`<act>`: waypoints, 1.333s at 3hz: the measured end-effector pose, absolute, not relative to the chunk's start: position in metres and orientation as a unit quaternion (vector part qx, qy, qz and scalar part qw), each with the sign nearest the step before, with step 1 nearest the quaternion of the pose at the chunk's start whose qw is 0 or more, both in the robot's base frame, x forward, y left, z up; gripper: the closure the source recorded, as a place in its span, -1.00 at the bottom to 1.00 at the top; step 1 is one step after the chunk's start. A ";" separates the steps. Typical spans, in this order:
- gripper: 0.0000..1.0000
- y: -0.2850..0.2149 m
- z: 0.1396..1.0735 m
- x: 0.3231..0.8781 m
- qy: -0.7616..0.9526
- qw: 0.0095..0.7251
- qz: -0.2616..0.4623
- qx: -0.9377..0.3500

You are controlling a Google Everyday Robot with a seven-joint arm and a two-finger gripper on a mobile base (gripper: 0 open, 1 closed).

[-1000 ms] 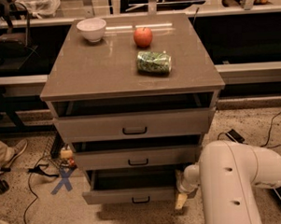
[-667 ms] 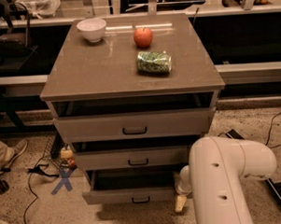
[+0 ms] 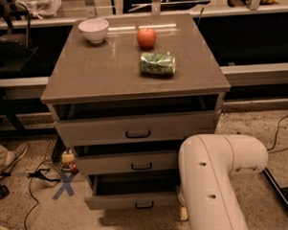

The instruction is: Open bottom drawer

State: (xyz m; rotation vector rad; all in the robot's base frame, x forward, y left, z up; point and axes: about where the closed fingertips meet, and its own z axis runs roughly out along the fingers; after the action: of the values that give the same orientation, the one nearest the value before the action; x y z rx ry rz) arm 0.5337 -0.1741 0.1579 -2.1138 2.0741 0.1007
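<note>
The bottom drawer (image 3: 120,200) is the lowest of three in the grey cabinet (image 3: 133,84). It stands pulled out a little further than the middle drawer (image 3: 127,162), and its dark inside shows above the front panel. Its small black bar handle (image 3: 144,204) is free. My white arm (image 3: 211,181) fills the lower right. My gripper (image 3: 182,212) is almost wholly hidden behind the arm, low at the right end of the bottom drawer's front; only a tan tip shows. The top drawer (image 3: 135,128) is also slightly out.
On the cabinet top sit a white bowl (image 3: 94,30), a red apple (image 3: 146,37) and a green can (image 3: 157,63). Cables and a blue tape X (image 3: 64,185) lie on the floor at left, near a person's shoe (image 3: 11,156). A black rail (image 3: 281,192) runs at right.
My arm has swung left and closer to the camera, covering more of the cabinet's lower right and most of the gripper. The drawers have not visibly moved.
</note>
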 end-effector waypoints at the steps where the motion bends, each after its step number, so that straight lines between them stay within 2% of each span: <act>1: -0.01 -0.181 0.158 0.509 0.697 0.083 0.047 -0.711; 3: 0.92 -0.187 0.157 0.498 0.701 0.082 0.055 -0.707; 4: 1.00 -0.206 0.161 0.466 0.720 0.104 0.054 -0.684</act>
State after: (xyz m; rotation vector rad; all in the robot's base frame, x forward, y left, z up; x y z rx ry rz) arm 0.4661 -0.2056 0.1610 -2.0164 2.1241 0.1588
